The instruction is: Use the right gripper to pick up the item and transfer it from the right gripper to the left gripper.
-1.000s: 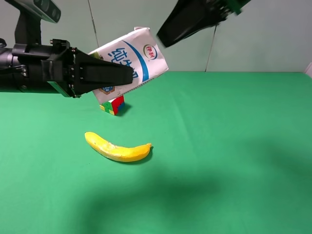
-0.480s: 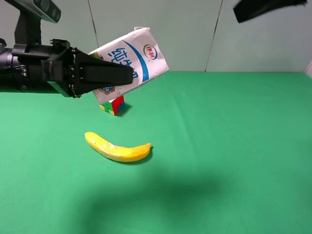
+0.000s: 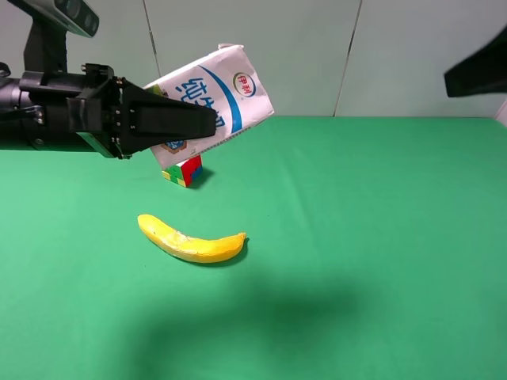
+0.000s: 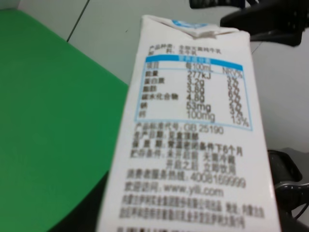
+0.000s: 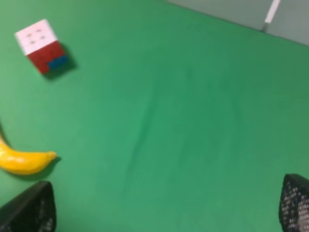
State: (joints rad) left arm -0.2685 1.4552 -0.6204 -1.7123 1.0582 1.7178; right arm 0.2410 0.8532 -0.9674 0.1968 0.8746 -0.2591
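- White-and-blue cardboard milk carton (image 3: 218,99): held in the air, tilted, above the far-left part of the green cloth table (image 3: 372,237). No part of it touches the surface.
- Left gripper (image 3: 207,123): its black fingers are closed across the carton's lower half. In the left wrist view the printed side of the carton (image 4: 193,145) fills the frame, clamped in place.
- Right gripper (image 3: 479,73): seen only as a dark shape at the right edge of the high view, well apart from the carton. In the right wrist view (image 5: 160,207) its fingers are spread wide, with nothing but green cloth between them.
- Yellow banana (image 3: 192,241): lies flat on the cloth toward the left edge, untouched.
- Multicoloured puzzle cube (image 3: 183,170): sits near the far edge, below the carton and just beyond the banana.
- Progress: pickup and transfer are judged done, since the carton is carried by the left gripper alone.
- Remaining: nothing of the stated task is seen to be left. The carton only has to be kept secure.
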